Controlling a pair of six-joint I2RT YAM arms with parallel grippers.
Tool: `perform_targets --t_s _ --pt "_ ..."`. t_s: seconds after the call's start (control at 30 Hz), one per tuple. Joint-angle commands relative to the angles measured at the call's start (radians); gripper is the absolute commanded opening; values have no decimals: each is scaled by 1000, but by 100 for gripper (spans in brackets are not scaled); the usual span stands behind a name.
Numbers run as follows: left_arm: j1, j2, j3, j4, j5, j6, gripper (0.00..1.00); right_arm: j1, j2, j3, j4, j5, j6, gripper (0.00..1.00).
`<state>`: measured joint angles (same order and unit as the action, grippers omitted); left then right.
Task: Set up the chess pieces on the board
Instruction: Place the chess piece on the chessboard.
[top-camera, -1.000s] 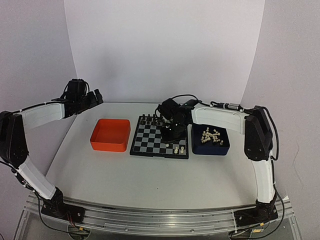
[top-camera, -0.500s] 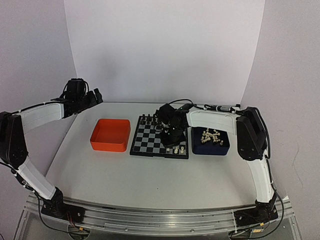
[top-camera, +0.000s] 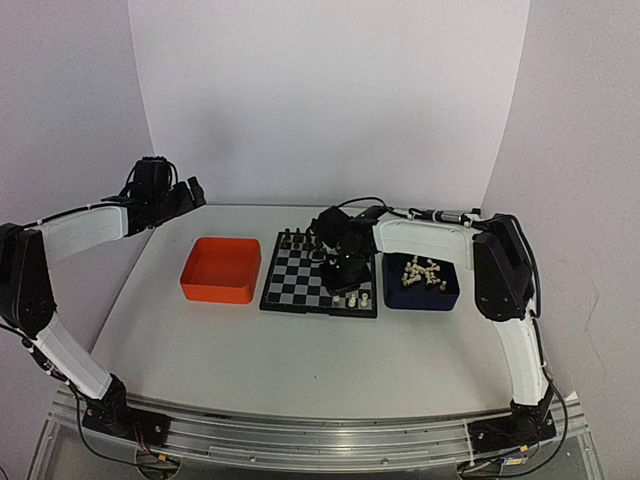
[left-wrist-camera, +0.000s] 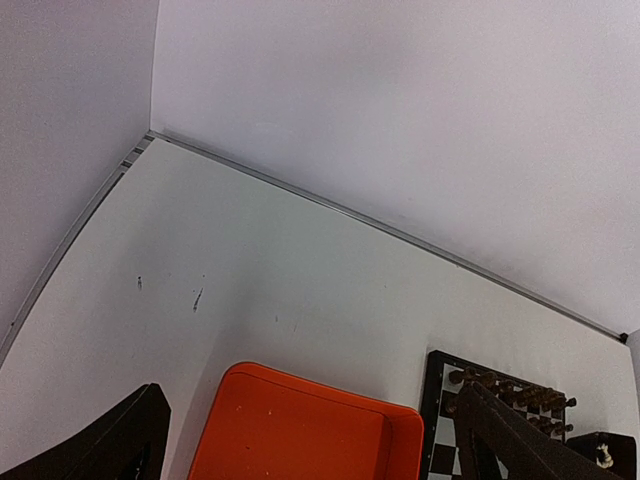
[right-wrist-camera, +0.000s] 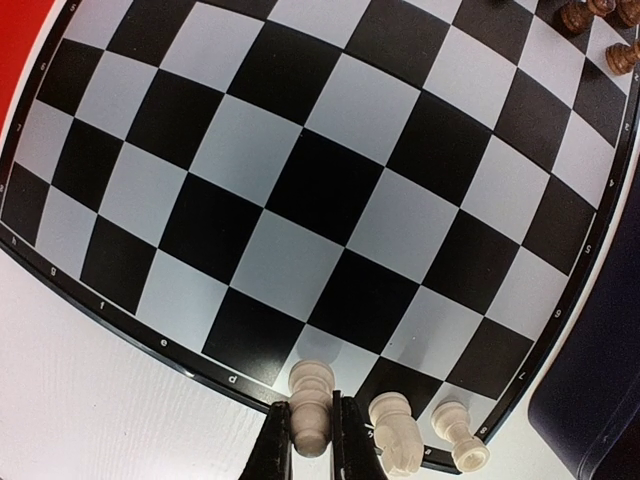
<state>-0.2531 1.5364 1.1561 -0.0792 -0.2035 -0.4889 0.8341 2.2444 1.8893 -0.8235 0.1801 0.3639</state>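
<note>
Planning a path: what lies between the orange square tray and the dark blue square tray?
The small black-and-grey checked chessboard, seen in the top external view.

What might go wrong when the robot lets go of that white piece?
1. The white piece in the right gripper is close beside two placed pieces; opening up might knock the nearest one over.
2. It is at the board's near edge, so it might land on the frame or tip off.

table (top-camera: 250, 350), orange tray (top-camera: 215, 292), board (top-camera: 295, 275), blue tray (top-camera: 420, 299)
</note>
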Motion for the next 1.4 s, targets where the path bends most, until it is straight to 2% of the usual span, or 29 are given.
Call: perform_targets --t_s 0.0,0.6,0.8,0.93,1.37 --pt "2 -33 3 7 -7 7 100 2 18 5 -17 0 -3 0" --pt "4 -51 -10 2 -16 7 100 3 41 -7 -17 16 18 0" --pt "3 -50 -10 2 -25 13 100 3 17 -23 -17 18 21 9" --pt "3 -46 -9 0 -32 16 100 3 14 -23 -18 16 28 21" --pt "3 -37 -14 24 -21 7 100 2 -15 45 -16 -3 28 33"
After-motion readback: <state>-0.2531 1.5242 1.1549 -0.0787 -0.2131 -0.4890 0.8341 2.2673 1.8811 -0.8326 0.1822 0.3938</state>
